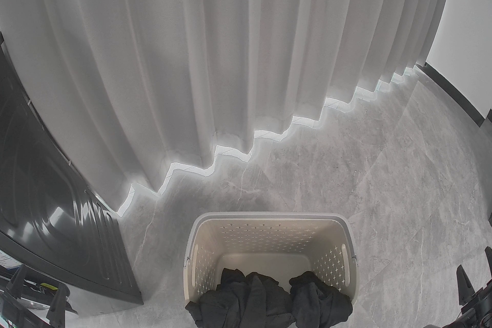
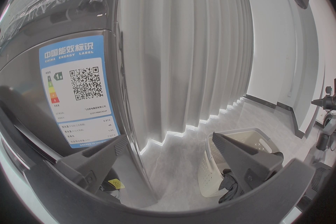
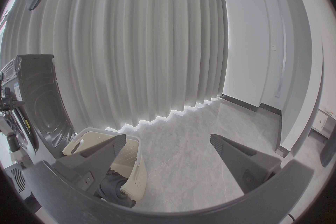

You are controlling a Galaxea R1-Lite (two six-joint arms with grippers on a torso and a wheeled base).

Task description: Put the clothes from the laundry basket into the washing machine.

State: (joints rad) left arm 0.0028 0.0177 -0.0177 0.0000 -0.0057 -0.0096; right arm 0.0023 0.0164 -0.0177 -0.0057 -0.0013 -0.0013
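**Task items.** A cream perforated plastic laundry basket (image 1: 269,219) stands on the grey marble-look tiled floor (image 1: 410,180). A heap of dark, crumpled clothes (image 1: 246,298) lies at the basket's near end, in two mounds spilling over the near rim. The far half of the basket is bare. The dark grey washing machine (image 1: 46,201) stands to the robot's left, near the basket but apart from it.

**Grippers.** The left gripper (image 2: 168,151) hangs just beside the machine, fingers (image 2: 245,158) spread wide and holding nothing. The right gripper (image 3: 168,151) hangs on the basket's other side, fingers (image 3: 245,161) likewise apart and empty.

**Handling assessment.** The clothes appear soft, limp and light. They will likely sag and trail when lifted, and may snag on the rim. Advise pinching a thick bunched fold at a mound's crown, not a loose hem.

**Surroundings.** A grey pleated curtain (image 1: 230,37) hangs behind.
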